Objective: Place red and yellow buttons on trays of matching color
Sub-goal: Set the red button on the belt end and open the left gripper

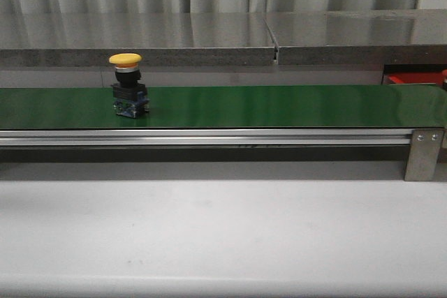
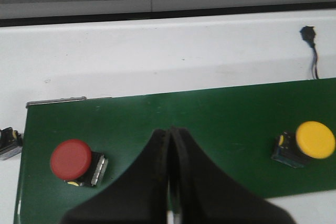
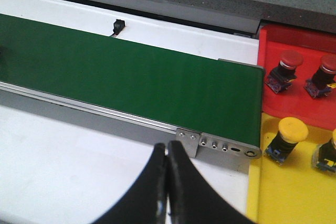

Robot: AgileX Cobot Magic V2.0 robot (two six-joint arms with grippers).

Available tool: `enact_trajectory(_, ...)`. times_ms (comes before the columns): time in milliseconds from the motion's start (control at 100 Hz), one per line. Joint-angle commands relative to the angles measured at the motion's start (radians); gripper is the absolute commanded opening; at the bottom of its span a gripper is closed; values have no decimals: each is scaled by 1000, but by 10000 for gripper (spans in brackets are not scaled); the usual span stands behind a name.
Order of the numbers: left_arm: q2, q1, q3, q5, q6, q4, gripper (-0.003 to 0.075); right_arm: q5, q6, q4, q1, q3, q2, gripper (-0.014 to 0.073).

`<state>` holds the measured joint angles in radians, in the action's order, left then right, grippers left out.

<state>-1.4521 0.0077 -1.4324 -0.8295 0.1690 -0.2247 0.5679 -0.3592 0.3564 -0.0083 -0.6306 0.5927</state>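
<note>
Fingers, both arms: your left gripper (image 2: 170, 182) is pressed closed on nothing, hanging above the green conveyor belt (image 2: 210, 124); your right gripper (image 3: 167, 187) is likewise closed and empty, over the white surface (image 3: 63, 161) just short of the belt's end bracket. Outward from the left fingers: one red button (image 2: 72, 159) to one side, standing upright with its cap toward the camera, near the belt's end; one yellow button (image 2: 310, 141) to the other side, farther off along the belt. In the front view the yellow button stands upright, its long axis vertical. Judgement: your left arm is much the nearer to both belt buttons. Outward from the right fingers: red tray (image 3: 294, 40) and yellow tray (image 3: 289, 192) past the belt's end, each already carrying matching buttons.
</note>
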Motion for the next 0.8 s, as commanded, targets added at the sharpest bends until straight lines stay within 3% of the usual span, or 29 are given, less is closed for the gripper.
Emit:
enact_trajectory(0, 91, -31, 16, 43, 0, -21, -20, -63, -7, 15, 1, -22, 1, -76)
enact_trajectory(250, 272, -71, 234, 132, 0, -42, -20, -65, -7, 15, 1, -22, 1, -76)
enact_trajectory(790, 754, -71, 624, 195, 0, -60, -20, -74, -7, 15, 1, -22, 1, -76)
